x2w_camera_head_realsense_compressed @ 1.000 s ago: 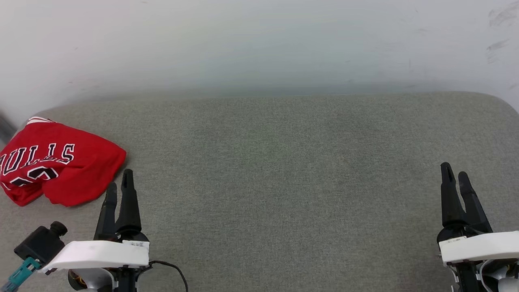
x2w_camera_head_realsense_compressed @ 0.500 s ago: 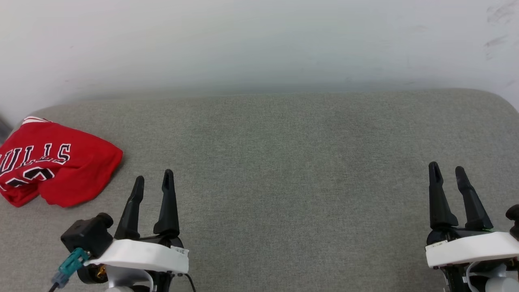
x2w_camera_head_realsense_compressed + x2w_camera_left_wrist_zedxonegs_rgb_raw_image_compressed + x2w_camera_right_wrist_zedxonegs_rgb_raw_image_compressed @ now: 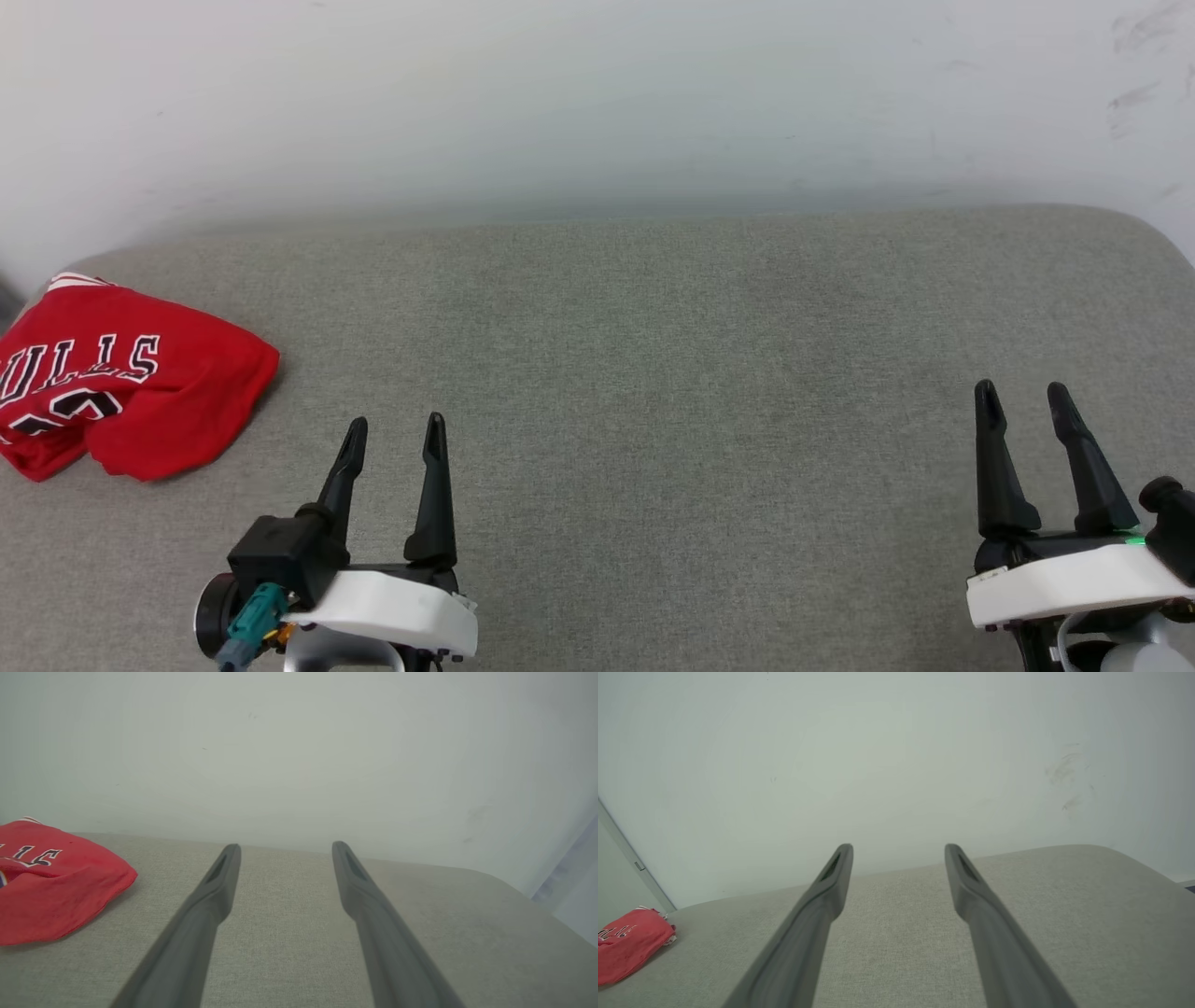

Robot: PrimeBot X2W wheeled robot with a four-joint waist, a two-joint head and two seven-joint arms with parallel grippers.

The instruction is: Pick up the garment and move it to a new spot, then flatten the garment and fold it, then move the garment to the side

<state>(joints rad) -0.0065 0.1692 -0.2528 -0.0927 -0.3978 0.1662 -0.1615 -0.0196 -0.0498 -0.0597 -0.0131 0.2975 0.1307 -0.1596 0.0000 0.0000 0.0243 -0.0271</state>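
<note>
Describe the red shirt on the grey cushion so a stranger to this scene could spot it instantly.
Find the wide grey cushion against the pale wall. At its left end, near the wall, the shirt lies in a crumpled heap, left of the left gripper. It is the bright red thing there, with black, white-edged lettering.

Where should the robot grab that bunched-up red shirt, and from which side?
Probably the puffy folded edge at the right end of the garment, nearest the robot. That rounded lump stands up off the grey cushion, giving cloth to pinch. The open left end effector is closest, so come in from that right side.
</note>
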